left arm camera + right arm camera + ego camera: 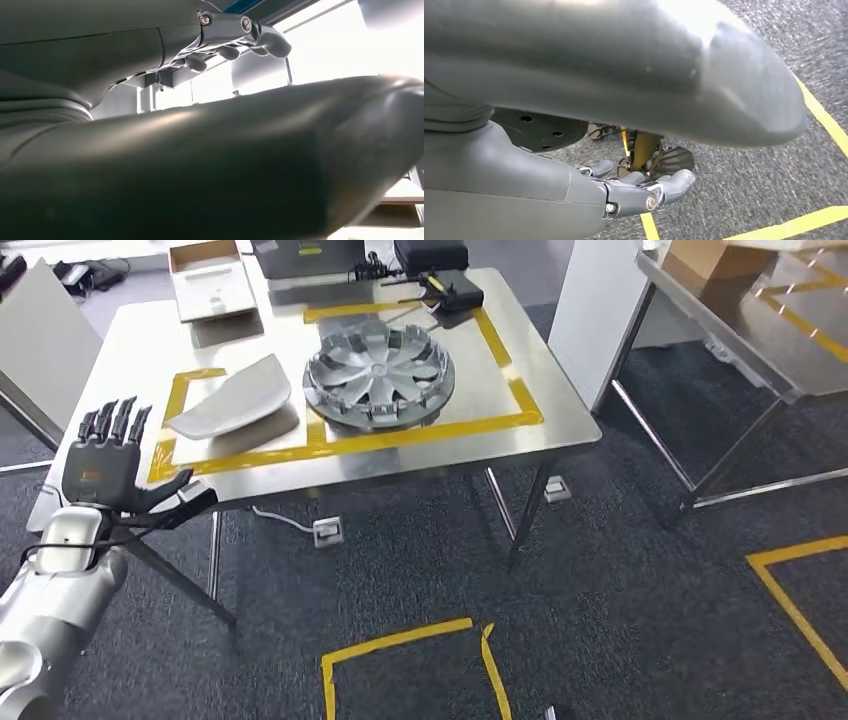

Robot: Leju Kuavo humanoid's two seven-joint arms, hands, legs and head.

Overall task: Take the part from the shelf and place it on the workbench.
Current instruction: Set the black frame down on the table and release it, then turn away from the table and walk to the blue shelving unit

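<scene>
The curved grey part (232,398) lies on the workbench (560,420) inside the yellow tape outline, touching nothing but the steel. It looks light, stiff and smooth, probably slippery; its thin edge seems the best hold. The left hand (105,462), fingers spread and empty, hovers at the part's seven o'clock, near the bench edge. The right hand (639,192) hangs empty, fingers loosely apart, over the floor.

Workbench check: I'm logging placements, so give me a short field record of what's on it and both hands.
workbench: steel table, yellow tape outlines
wheel cover: lying flat inside the right taped box
curved grey panel: lying in the left taped box
left hand: raised beside the table's near left corner, fingers spread, holding nothing
right hand: hanging over carpet, holding nothing
</scene>
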